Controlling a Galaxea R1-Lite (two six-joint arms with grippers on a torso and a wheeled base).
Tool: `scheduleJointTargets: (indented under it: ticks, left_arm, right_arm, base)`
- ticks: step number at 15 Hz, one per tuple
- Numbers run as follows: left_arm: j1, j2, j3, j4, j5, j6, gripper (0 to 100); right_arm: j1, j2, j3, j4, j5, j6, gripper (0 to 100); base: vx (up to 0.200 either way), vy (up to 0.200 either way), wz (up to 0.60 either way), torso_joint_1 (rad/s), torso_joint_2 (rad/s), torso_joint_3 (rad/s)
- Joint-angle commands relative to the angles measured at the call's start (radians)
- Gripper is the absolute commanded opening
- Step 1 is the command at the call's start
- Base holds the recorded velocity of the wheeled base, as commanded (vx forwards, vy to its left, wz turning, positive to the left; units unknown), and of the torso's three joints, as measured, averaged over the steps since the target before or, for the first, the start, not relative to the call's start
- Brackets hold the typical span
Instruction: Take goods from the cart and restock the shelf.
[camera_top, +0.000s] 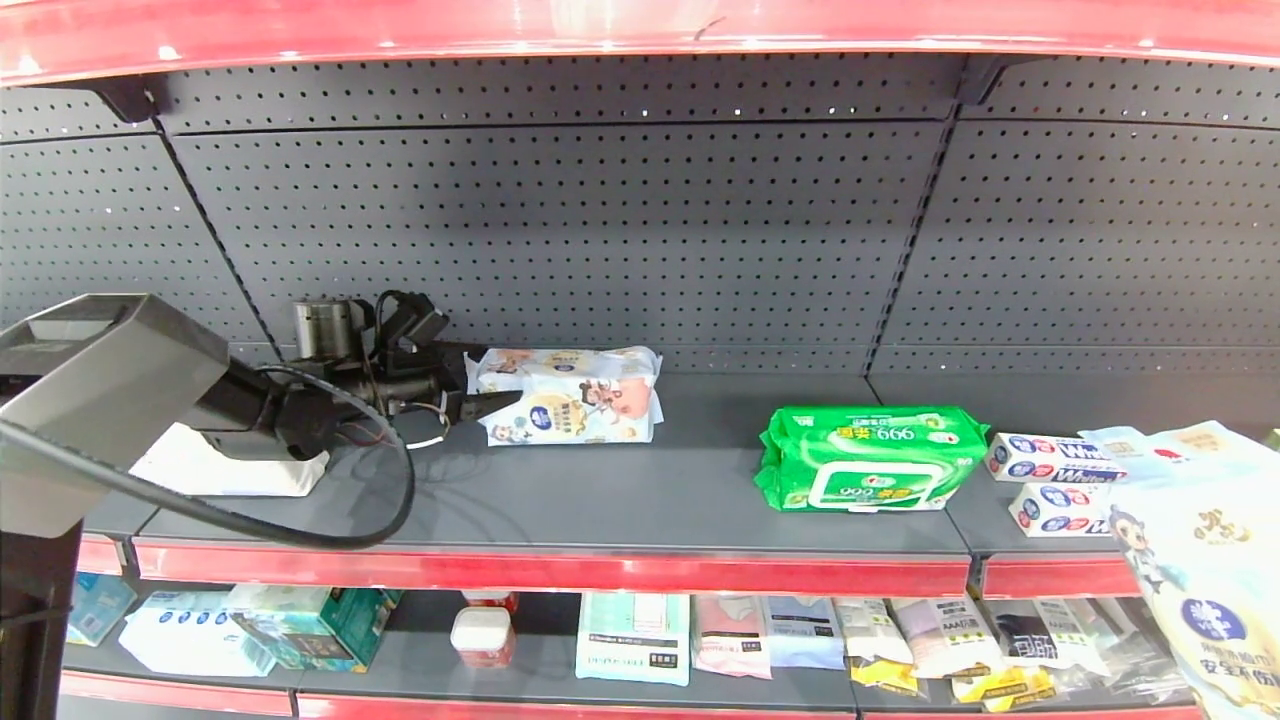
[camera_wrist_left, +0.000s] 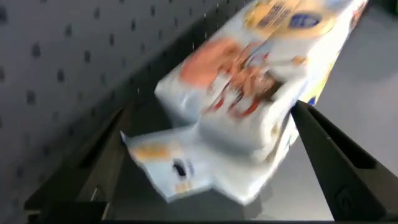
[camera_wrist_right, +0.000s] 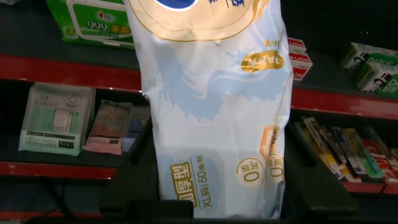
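On the shelf (camera_top: 620, 480) the white pack (camera_top: 570, 395) lies flat near the back panel, at about ten o'clock from the board's middle. The left gripper (camera_top: 487, 404) is at its nine o'clock end, jaws spread wide on either side of that end. The pack's weight looks to be on the board, and I judge the gripper is still moving in to close on it. At three o'clock from it, well apart, lies a green wipes pack (camera_top: 870, 455). Just beside that, again at three o'clock, are small boxes (camera_top: 1050, 460), stacked two high with their faces to the aisle. The right gripper (camera_wrist_right: 217, 174) is pinching a big white bag (camera_top: 1200, 560) by its sides and holds it at four o'clock, in front of the shelf edge. It is probably waiting there for its turn, and the bare stretch between the white and green packs seems the likely spot. At six o'clock the lower shelf (camera_top: 420, 670) holds cartons to the left and flat pouches (camera_top: 730, 635) leaning in a row.
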Motion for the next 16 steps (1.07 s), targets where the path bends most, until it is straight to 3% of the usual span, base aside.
scheduleJointTargets:
  ticks: [1, 5, 10, 16]
  left_arm:
    - [-0.007, 0.026, -0.023, 0.0, -0.008, -0.003, 100]
    - [-0.03, 0.039, -0.026, 0.0, -0.023, -0.008, 100]
    - [-0.062, 0.044, -0.036, -0.003, -0.03, -0.058, 100]
    - [-0.077, 0.072, -0.079, -0.006, -0.03, -0.058, 100]
  right_arm:
    - [0.0, 0.002, 0.001, 0.0, 0.0, 0.0, 0]
    - [0.0, 0.002, 0.001, 0.0, 0.0, 0.0, 0]
    - [0.0, 0.002, -0.001, 0.0, -0.001, -0.012, 0]
    - [0.0, 0.002, -0.001, 0.0, -0.009, -0.014, 0]
  base:
    - [0.0, 0.0, 0.0, 0.0, 0.0, 0.0]
    - [0.0, 0.0, 0.0, 0.0, 0.0, 0.0]
    - [0.0, 0.0, 0.0, 0.0, 0.0, 0.0]
    - [0.0, 0.0, 0.0, 0.0, 0.0, 0.0]
